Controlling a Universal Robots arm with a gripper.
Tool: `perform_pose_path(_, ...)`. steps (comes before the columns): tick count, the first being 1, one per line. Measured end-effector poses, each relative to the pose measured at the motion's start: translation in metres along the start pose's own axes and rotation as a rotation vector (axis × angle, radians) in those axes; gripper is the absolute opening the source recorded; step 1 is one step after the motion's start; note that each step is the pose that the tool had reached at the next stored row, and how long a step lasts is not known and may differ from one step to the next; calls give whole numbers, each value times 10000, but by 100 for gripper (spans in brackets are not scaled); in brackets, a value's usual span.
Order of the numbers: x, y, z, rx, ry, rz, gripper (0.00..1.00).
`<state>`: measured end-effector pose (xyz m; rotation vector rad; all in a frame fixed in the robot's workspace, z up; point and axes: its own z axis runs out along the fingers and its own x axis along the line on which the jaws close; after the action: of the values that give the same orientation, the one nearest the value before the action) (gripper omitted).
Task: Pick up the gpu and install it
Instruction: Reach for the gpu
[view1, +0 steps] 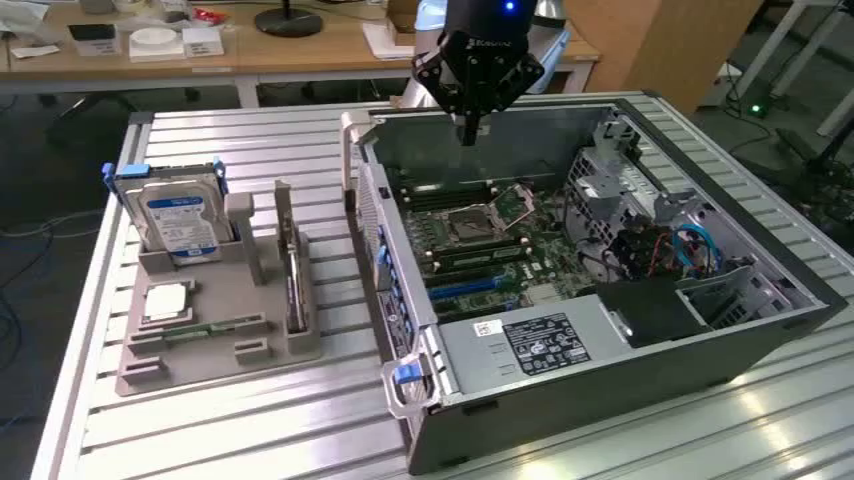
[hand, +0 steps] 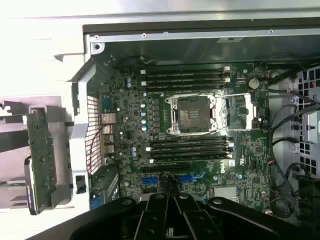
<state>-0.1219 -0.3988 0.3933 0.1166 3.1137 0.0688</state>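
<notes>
My gripper (view1: 469, 133) shut tight, holding nothing, hanging over the open computer case (view1: 601, 400), graphics card (view1: 291, 272) standing upright in the grey stand (view1: 247, 305) beside the case

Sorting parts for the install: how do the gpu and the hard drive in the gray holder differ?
The gpu is a thin card seen edge-on; the hard drive is a thicker silver block. The hard drive carries a blue label and blue side rails; the gpu shows a green board face. Both stand upright in the gray holder.
</notes>
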Motion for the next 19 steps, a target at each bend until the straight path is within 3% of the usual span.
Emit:
perform_pose_path(9,25,-2,-1,1,1,0,11)
perform_pose_path(19,191,-14,-5,0,0,0,11)
